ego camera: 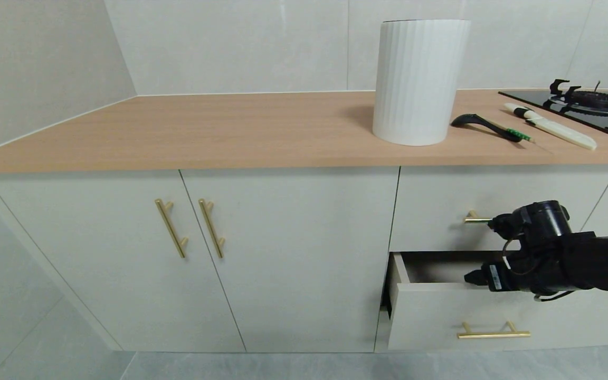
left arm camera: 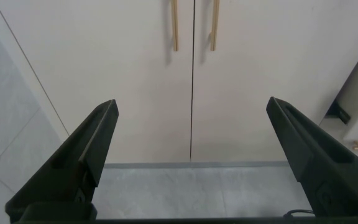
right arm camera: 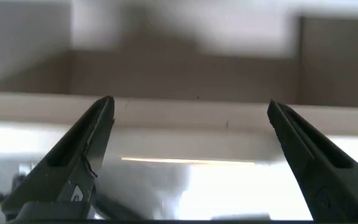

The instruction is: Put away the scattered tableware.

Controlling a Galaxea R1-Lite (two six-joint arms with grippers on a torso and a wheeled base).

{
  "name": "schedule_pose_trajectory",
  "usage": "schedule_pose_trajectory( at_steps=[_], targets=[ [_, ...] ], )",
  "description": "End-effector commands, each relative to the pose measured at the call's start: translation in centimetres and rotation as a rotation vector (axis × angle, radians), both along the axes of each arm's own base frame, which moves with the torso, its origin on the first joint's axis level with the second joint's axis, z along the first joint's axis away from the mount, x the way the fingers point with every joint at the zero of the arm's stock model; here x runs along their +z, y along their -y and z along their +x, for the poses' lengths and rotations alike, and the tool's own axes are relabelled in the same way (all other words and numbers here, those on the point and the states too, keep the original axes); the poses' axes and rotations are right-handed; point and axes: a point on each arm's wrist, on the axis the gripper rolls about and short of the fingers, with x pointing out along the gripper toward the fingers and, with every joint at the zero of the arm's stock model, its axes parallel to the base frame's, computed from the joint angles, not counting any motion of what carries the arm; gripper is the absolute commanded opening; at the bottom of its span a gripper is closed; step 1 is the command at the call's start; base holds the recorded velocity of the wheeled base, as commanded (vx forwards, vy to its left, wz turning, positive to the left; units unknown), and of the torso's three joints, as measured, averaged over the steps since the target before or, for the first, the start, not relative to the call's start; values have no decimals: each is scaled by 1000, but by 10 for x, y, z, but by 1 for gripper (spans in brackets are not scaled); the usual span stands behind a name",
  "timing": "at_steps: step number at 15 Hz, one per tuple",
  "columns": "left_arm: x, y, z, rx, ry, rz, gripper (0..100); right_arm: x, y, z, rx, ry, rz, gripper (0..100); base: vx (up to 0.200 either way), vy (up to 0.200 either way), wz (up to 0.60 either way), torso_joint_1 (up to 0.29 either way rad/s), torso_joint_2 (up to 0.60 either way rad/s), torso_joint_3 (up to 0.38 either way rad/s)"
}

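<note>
Countertop (ego camera: 203,132) runs wide and bare from nine o'clock toward the middle of the head view, with its front edge straight above the cabinet doors (ego camera: 293,253). At four o'clock a drawer (ego camera: 425,316) stands pulled out below the upper drawer's brass handle (ego camera: 475,218), its top rim hooked by the right claw and its own handle (ego camera: 493,332) low on the front. The right claw (ego camera: 470,276) hangs at that opening, just over the drawer's rim, fingers spread wide with the pale drawer edge across the gap. The left claw (left arm camera: 191,109) is also spread wide, facing the doors near the floor. The tableware lies at two o'clock on the counter, right of a white ribbed canister (ego camera: 419,82): a black spoon (ego camera: 486,125), a green-handled utensil (ego camera: 520,136) touching it, and a long white knife (ego camera: 552,126) beside the stove (ego camera: 594,105).
</note>
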Motion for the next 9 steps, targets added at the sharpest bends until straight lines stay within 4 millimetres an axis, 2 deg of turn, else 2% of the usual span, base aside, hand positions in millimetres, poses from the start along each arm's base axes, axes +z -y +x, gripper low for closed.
schedule_pose_trajectory(
  at_steps=[1,9],
  targets=[
    [0,0,0,0,-2,0,100,10,0,-3,11,30,-5,100,0,0,0,0,0,0],
    [0,0,0,0,-2,0,100,15,4,-41,75,-158,-70,100,0,0,0,0,0,0]
  ],
)
